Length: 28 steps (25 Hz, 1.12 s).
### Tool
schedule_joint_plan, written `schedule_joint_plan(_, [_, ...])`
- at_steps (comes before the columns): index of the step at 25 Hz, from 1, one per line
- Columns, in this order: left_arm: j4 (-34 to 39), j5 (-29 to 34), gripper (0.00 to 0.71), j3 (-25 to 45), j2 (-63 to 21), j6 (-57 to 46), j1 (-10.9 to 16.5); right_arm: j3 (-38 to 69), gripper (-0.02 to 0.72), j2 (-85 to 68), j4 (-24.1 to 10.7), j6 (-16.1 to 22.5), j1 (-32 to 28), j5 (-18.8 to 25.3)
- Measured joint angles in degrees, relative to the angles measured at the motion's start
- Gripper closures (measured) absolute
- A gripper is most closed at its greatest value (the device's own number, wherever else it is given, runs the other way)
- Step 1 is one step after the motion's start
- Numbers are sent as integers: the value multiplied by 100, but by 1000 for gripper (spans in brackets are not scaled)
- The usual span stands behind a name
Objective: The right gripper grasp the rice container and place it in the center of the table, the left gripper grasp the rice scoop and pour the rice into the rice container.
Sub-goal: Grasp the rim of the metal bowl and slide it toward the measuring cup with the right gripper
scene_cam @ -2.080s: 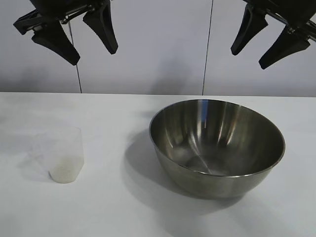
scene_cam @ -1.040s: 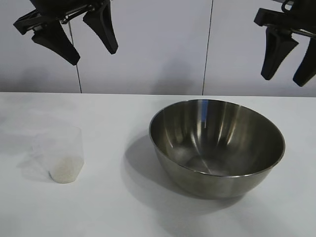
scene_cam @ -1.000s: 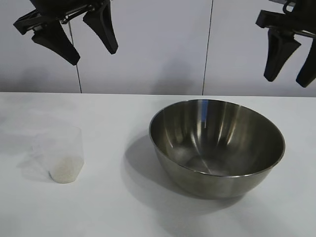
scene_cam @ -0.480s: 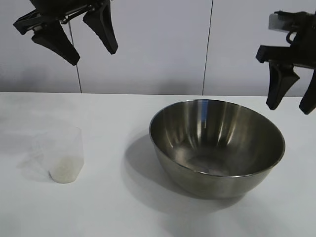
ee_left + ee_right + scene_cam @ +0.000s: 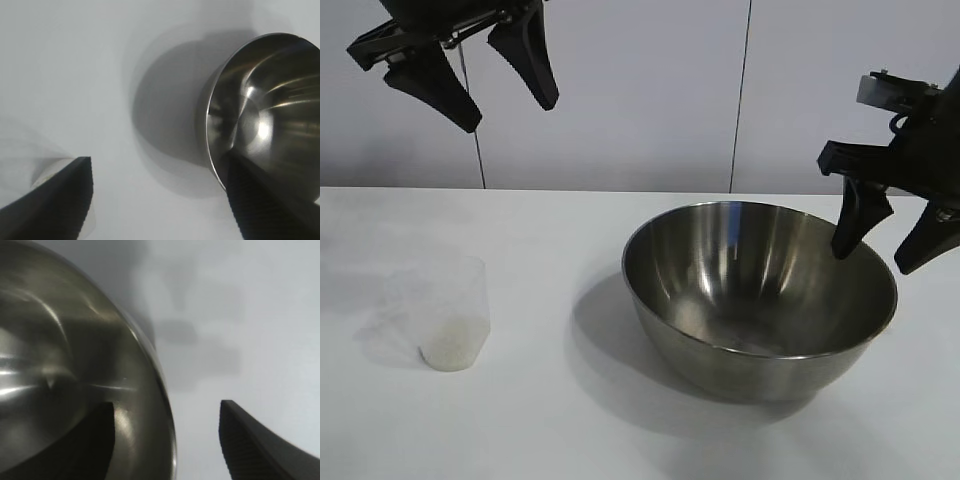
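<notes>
The rice container [image 5: 760,300], a large shiny steel bowl, stands right of the table's middle; it also shows in the left wrist view [image 5: 265,110] and the right wrist view [image 5: 65,370]. My right gripper [image 5: 872,255] is open just above the bowl's right rim, one jaw over the inside, one outside; the right wrist view shows the rim between its jaws [image 5: 165,412]. The rice scoop [image 5: 445,310], a clear plastic cup, stands at the left with white rice [image 5: 448,348] in its bottom. My left gripper [image 5: 510,115] hangs open high at the upper left, empty.
The white table [image 5: 550,420] lies under both things. A pale panelled wall [image 5: 650,90] stands behind the far edge. The bowl throws a dark shadow [image 5: 605,320] toward the cup.
My right gripper has come down from the upper right, and now straddles the bowl's right rim. The left gripper, bowl and cup have not moved.
</notes>
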Motion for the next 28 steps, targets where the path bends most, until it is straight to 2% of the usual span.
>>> schedule_joint_plan(3, [0,0,171,0,0,0,0,0,285,278,276,-223,0,-10])
schedule_joint_plan(9, [0,0,171,0,0,0,0,0,297,628,420,-287,0,-37])
schedule_joint_plan(11, [0,0,171,0,0,0,0,0,389,628,455,-295,0,-103])
schedule_joint_plan(14, [0,0,171,0,0,0,0,0,610,634,479,-426,0,-121])
schedule_joint_plan(16, [0,0,171,0,0,0,0,0,663,634,562,-542,0,-136])
schedule_joint_plan(20, [0,0,171,0,0,0,0,5,684,634,895,-932,0,-120])
schedule_joint_plan(25, [0,0,171,0,0,0,0,17,684,634,1536,-1591,0,174])
schedule_joint_plan(28, [0,0,171,0,0,0,0,22,684,568,1619,-1700,0,348])
